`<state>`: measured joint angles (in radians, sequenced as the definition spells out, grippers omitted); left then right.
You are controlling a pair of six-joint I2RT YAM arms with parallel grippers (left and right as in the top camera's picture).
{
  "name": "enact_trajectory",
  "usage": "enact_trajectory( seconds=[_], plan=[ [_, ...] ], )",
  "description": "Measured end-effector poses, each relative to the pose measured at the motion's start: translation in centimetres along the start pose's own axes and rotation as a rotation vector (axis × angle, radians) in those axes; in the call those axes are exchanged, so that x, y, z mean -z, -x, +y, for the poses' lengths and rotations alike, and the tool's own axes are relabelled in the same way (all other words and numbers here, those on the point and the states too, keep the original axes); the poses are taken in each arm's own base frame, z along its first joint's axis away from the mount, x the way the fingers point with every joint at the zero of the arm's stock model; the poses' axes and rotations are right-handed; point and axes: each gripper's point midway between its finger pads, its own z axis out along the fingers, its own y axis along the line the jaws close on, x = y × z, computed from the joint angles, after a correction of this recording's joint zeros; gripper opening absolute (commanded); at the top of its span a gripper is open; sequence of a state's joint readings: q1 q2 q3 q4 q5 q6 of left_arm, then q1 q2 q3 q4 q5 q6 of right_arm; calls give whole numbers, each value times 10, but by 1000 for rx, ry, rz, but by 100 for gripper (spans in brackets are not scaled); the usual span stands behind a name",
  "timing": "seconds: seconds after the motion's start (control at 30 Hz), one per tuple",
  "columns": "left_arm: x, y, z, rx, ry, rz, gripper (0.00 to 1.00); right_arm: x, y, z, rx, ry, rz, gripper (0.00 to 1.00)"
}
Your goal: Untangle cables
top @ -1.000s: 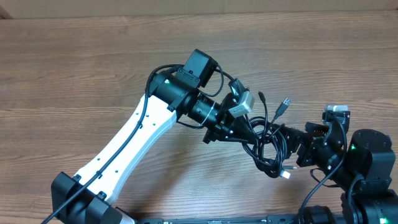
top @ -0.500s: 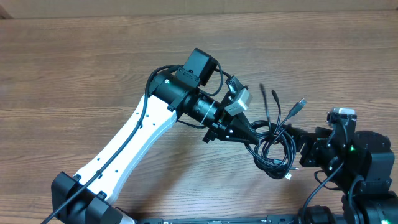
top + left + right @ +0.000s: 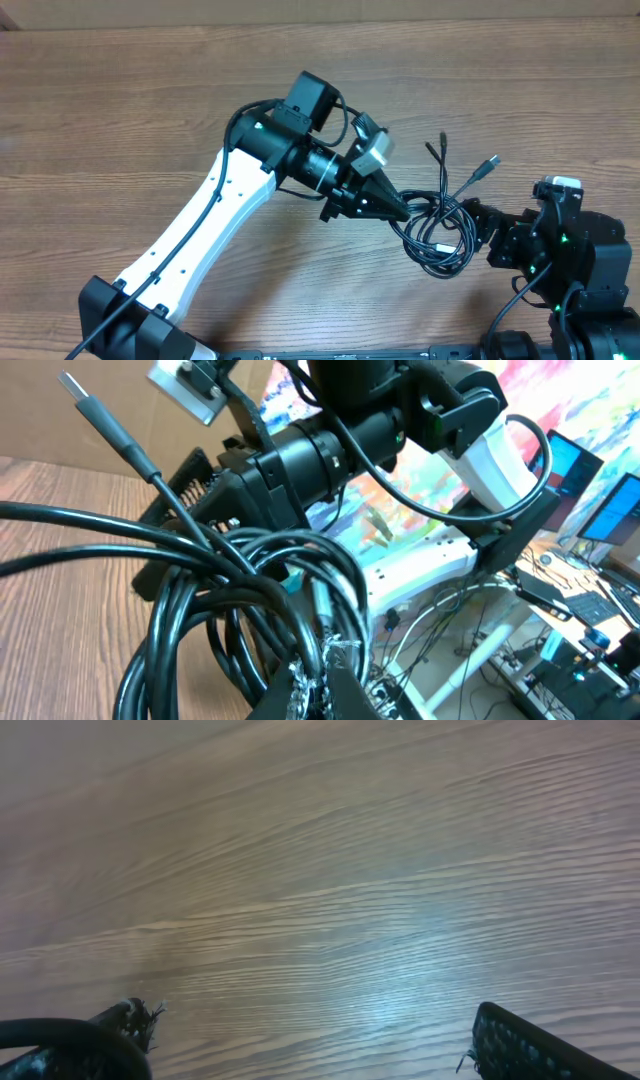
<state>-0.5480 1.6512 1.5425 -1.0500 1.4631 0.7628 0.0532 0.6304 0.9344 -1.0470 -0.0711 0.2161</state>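
Nearest the left wrist lens, left gripper (image 3: 320, 688) pinched almost closed on the cables (image 3: 230, 590), loops fanning off it. Hold that pinch firm and draw away slowly, watching for a single loop sliding free rather than the knot cinching tighter. Just beyond, the bundle strung between both arms, plug ends (image 3: 437, 150) poking out on the far side; resting on the table (image 3: 150, 80) or lifted, hard to say. Farther on, right gripper (image 3: 308, 1020) spread wide, one cord lying against a finger (image 3: 135, 1020); likely hooking, not clamping, so no jerks. Visible from the right wrist, that spread; from overhead too, beside the cables. From overhead alone, the bundle's whole outline
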Motion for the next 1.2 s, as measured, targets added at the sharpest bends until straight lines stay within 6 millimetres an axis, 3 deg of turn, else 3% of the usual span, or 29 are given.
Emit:
enact_trajectory(
  seconds=[0.57, 0.87, 1.2],
  plan=[
    [19, 5, 7, 4, 46, -31, 4, 1, -1, -16, -21, -92, -3, 100],
    [53, 32, -21, -117, 144, -77, 4, 1, -1, -19, -21, -109, -4, 100],
    [61, 46, -46, -188, 157, -101, 4, 2, -2, -24, -21, -136, -5, 100]
  ],
)
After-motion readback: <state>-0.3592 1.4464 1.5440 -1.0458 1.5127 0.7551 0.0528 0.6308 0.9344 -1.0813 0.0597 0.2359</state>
